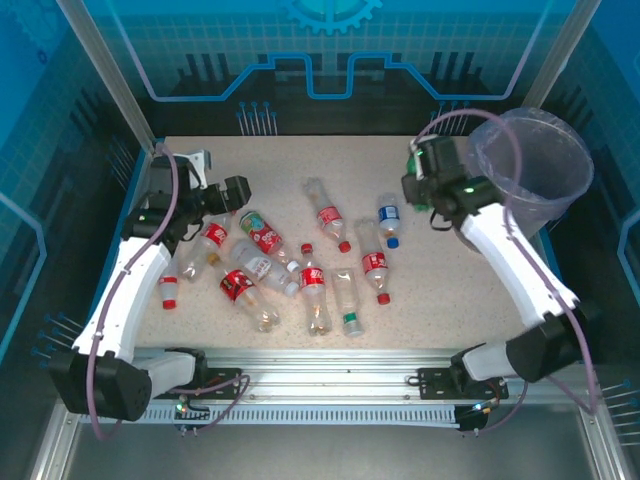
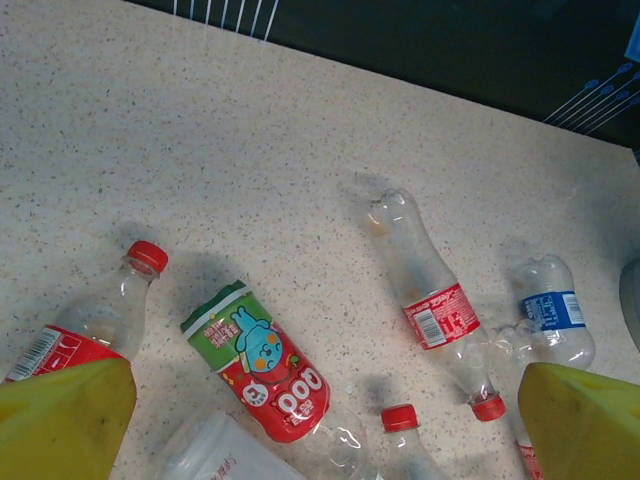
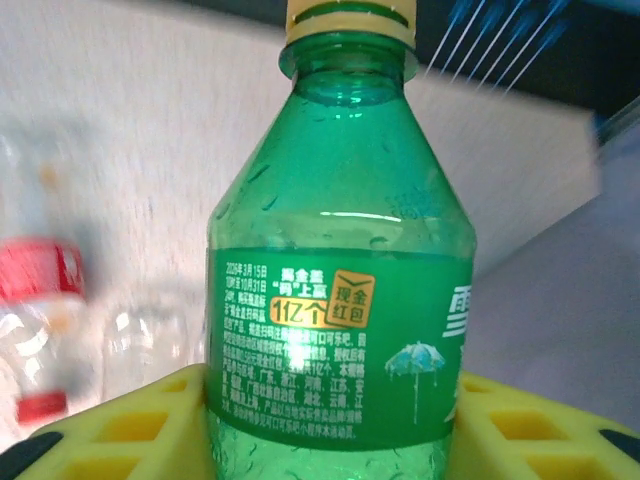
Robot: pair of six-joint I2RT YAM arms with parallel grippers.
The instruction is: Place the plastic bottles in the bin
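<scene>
Right wrist view: the right hand (image 3: 330, 420) clenches a green bottle (image 3: 340, 300); the left hand (image 2: 320, 400) is spread open.

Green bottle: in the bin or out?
Out. The green bottle sits clamped between the right gripper's yellow fingers, with the bin beside it. From above, the gripper is short of the rim, not over it.

Speckled tbl (image 1: 450, 290), prob. alu rail (image 1: 330, 365)
</scene>
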